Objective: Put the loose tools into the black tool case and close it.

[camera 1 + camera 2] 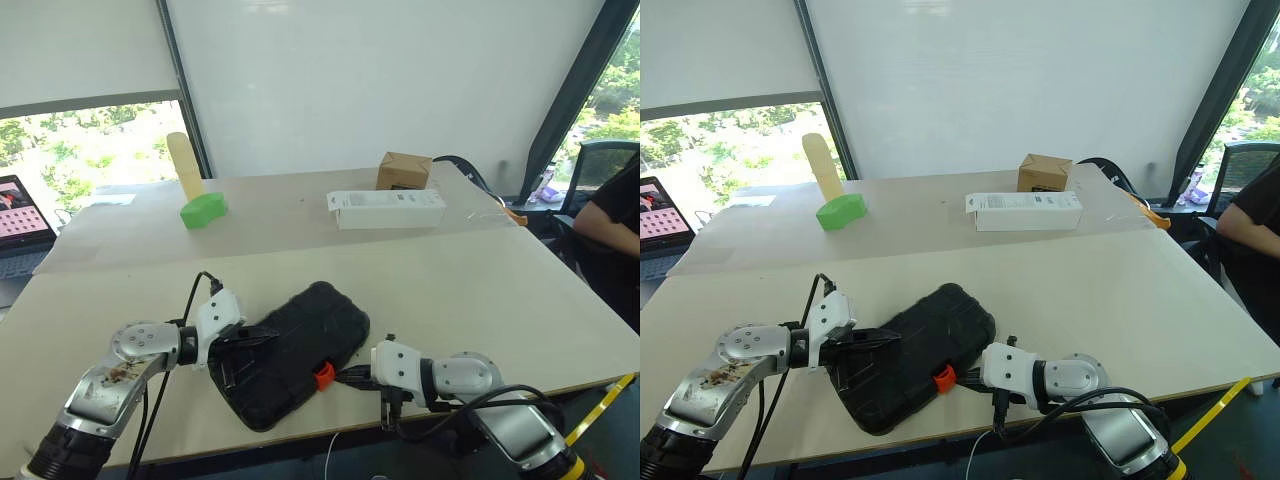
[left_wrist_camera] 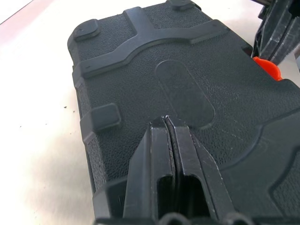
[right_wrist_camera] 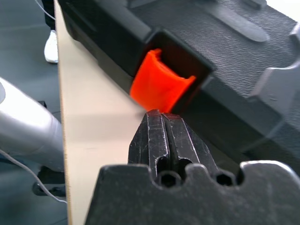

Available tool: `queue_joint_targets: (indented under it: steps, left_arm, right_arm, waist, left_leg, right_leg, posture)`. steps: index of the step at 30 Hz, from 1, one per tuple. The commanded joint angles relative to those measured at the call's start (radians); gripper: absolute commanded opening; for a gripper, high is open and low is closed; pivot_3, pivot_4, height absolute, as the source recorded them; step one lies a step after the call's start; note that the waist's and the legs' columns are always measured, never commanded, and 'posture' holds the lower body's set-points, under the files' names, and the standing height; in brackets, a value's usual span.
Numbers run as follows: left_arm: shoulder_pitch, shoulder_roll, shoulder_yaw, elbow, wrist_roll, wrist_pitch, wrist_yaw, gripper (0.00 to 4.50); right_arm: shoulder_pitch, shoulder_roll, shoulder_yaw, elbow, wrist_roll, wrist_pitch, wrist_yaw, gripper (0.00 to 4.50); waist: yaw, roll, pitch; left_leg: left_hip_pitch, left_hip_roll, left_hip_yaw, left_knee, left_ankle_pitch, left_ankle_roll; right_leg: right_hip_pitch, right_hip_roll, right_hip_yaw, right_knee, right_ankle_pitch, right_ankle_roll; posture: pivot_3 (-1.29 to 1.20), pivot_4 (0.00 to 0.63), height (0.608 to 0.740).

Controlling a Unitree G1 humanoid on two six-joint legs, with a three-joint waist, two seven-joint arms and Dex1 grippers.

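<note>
Lying shut near the desk's (image 1: pixel 500 300) front edge, the black tool case (image 1: pixel 295 350) has the left pincer (image 1: pixel 262 338) pressed together on its lid; the right pincer (image 1: pixel 350 376), likewise pressed together, meets the orange latch (image 1: pixel 324 376). Bare desk spreads rightward.

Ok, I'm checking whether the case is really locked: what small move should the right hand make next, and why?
Probably nudge the shut right hand forward to press the orange latch flat. The black tool case lies closed on the table, but the latch appears to stick out from its recess, with the fingertips right at it. The shut left hand rests on the lid, which should steady the case.
</note>
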Motion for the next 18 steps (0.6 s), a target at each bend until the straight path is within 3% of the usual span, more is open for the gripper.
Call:
queue_joint_targets:
  steps: [1, 18]
  left_arm:
    - [0.028, 0.011, -0.052, 0.048, 0.046, 0.052, 0.004, 0.08]
    - [0.057, 0.086, -0.115, 0.027, 0.041, 0.265, 0.012, 0.08]
  right_arm:
    - [-0.02, 0.018, 0.008, -0.012, -0.003, -0.017, -0.008, 0.0]
    - [-0.064, 0.096, -0.004, 0.075, -0.031, -0.064, -0.046, 0.0]
  waist:
    - [0.0, 0.0, 0.0]
    - [-0.013, 0.001, -0.001]
  left_leg:
    - [0.0, 0.0, 0.0, 0.0, 0.0, 0.0]
    - [0.005, 0.003, 0.001, -0.001, -0.001, -0.002]
  right_leg:
    - [0.0, 0.0, 0.0, 0.0, 0.0, 0.0]
    - [0.001, 0.002, 0.0, 0.001, 0.0, 0.0]
  posture:
    - [0.0, 0.15, 0.74]
    - [0.0, 0.15, 0.74]
